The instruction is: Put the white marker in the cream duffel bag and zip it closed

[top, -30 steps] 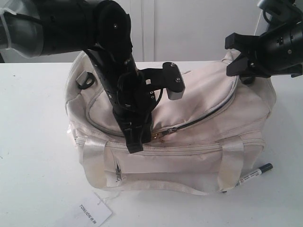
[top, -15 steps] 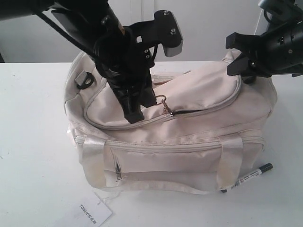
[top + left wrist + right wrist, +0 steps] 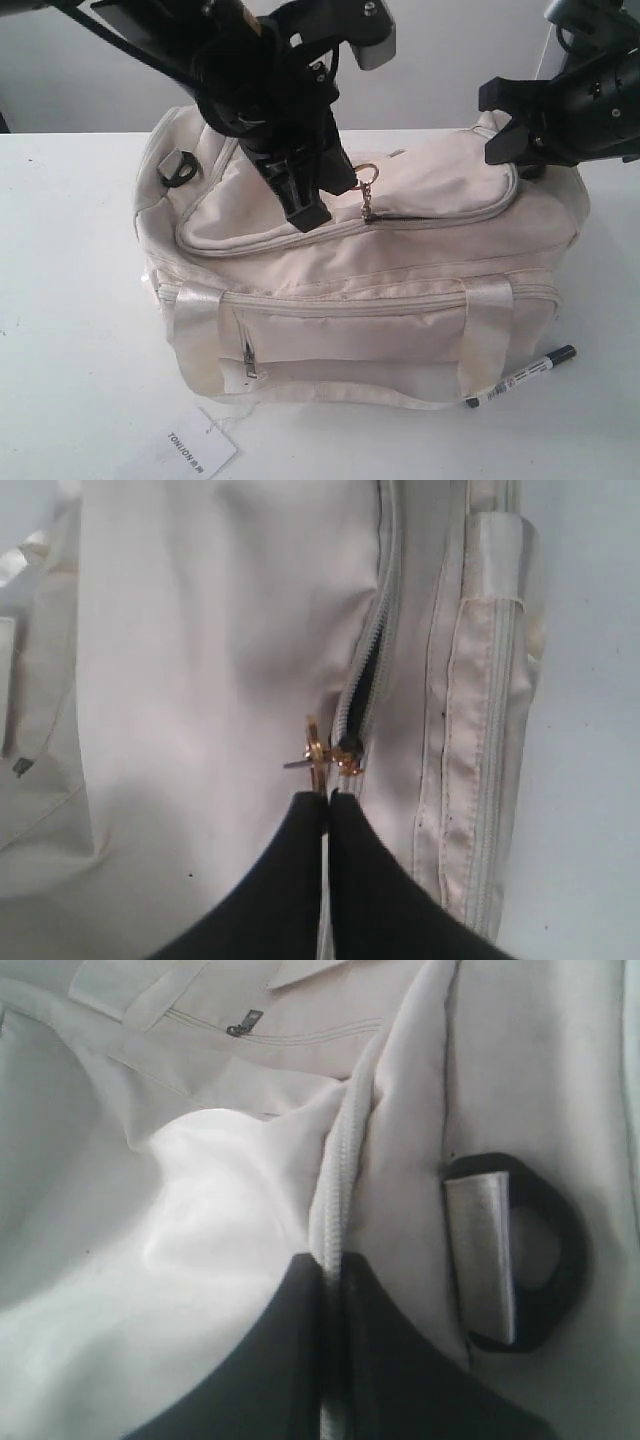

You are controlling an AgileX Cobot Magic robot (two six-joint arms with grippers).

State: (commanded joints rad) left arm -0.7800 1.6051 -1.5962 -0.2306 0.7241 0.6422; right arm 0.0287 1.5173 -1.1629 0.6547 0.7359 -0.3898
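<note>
The cream duffel bag (image 3: 400, 270) stands on the white table. My left gripper (image 3: 347, 182) hangs over its top, shut on the gold ring pull (image 3: 366, 174) of the curved top zipper. In the left wrist view the fingertips (image 3: 312, 810) pinch the ring pull (image 3: 316, 752) beside the slider, and a short dark gap (image 3: 366, 675) shows in the zipper beyond it. My right gripper (image 3: 510, 135) is shut on the zipper seam (image 3: 338, 1190) at the bag's right end. The white marker (image 3: 520, 377) lies on the table by the bag's front right corner.
A white paper tag (image 3: 190, 450) printed TONLION lies in front of the bag at the left. A black strap ring (image 3: 535, 1260) sits beside the right gripper. Another black ring (image 3: 182, 168) is at the bag's left end. A front zip pocket (image 3: 350, 310) faces the camera.
The left gripper has risen and shifted right with the ring pull, drawing the top flap upward. The right gripper has held its place on the bag's end. The marker has not moved.
</note>
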